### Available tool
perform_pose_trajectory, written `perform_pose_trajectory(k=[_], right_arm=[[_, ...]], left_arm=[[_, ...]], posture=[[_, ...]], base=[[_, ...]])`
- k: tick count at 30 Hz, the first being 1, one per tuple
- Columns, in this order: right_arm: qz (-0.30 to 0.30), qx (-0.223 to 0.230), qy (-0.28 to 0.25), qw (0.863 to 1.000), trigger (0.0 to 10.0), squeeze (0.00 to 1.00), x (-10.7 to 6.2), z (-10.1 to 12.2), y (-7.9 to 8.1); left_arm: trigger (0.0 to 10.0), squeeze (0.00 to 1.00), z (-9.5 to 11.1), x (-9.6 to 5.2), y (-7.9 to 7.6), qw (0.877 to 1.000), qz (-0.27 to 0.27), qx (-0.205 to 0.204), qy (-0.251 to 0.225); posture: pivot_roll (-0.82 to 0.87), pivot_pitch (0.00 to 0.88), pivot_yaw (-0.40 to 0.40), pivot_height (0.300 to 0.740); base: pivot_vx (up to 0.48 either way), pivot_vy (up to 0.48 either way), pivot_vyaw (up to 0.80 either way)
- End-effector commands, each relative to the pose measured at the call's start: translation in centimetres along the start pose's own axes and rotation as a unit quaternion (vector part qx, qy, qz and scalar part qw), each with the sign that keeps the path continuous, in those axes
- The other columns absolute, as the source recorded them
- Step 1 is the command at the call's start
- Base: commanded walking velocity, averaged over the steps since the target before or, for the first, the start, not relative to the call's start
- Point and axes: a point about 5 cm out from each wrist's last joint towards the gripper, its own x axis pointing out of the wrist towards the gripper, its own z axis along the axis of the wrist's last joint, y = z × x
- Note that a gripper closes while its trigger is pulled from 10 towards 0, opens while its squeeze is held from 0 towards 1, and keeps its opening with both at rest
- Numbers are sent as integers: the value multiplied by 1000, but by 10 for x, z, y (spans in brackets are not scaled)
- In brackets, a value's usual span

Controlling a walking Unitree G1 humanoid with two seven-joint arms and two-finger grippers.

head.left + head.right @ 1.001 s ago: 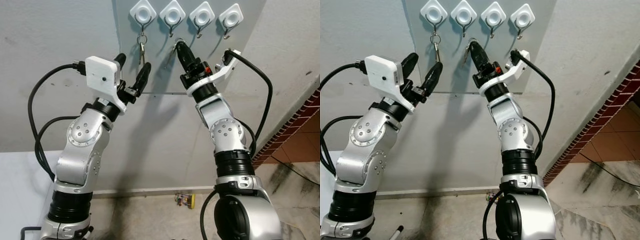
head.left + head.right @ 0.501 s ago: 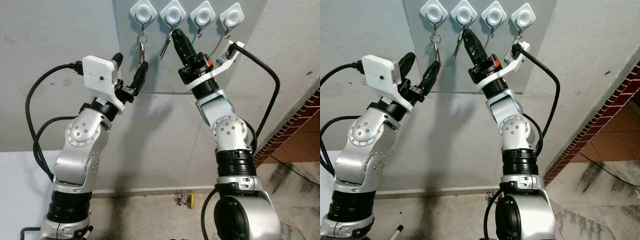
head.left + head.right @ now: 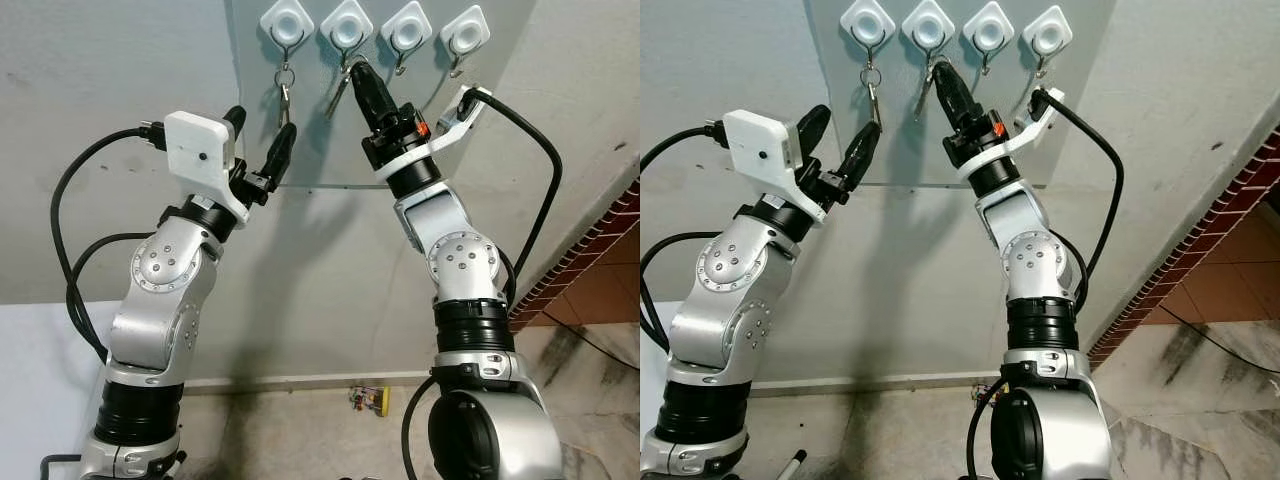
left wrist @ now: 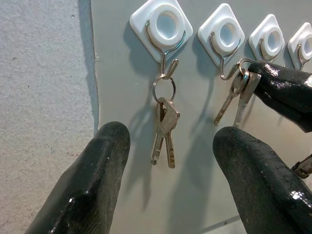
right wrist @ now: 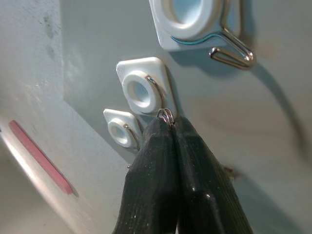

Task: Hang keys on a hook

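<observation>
Grey wall panel (image 3: 300, 130), white hooks (image 3: 347, 24), tiled floor (image 3: 300, 430)

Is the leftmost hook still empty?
No, a bunch of keys already hangs by its ring from the leftmost hook, between the left gripper fingers.

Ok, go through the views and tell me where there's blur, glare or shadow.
Left eye view: sharp, arms shadow the wall. Left wrist view: hanging keys crisp, fingers soft. Right wrist view: fingers glare-streaked and blurred, far hook hazy.
</observation>
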Motion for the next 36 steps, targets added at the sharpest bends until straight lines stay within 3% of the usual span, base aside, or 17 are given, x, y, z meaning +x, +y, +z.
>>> perform_pose_trajectory(k=[1,9,12,20,36], right_arm=[[8,16,5,1000,10000,0,7,-7,7],[0,11,12,1000,10000,0,7,-9,7],[45,10,18,999,10000,0,3,-10,13],[82,12,24,996,10000,0,1,-13,21],[68,11,20,997,10000,0,5,-11,20]], left_arm=[[10000,0,6,2,-1,1000,-4,4,-9],[10000,0,6,2,-1,1000,-4,3,-9],[10000,0,7,2,-1,1000,-3,3,-11],[10000,0,7,2,-1,1000,-2,4,-12],[10000,0,8,3,1,1000,1,1,-14]], posture=[[-30,110,-37,740],[-28,114,-39,740],[-26,113,-39,740],[-27,111,-39,740],[-23,110,-40,740]], base=[[0,0,0],[0,0,0],[0,0,0],[0,0,0],[0,0,0]])
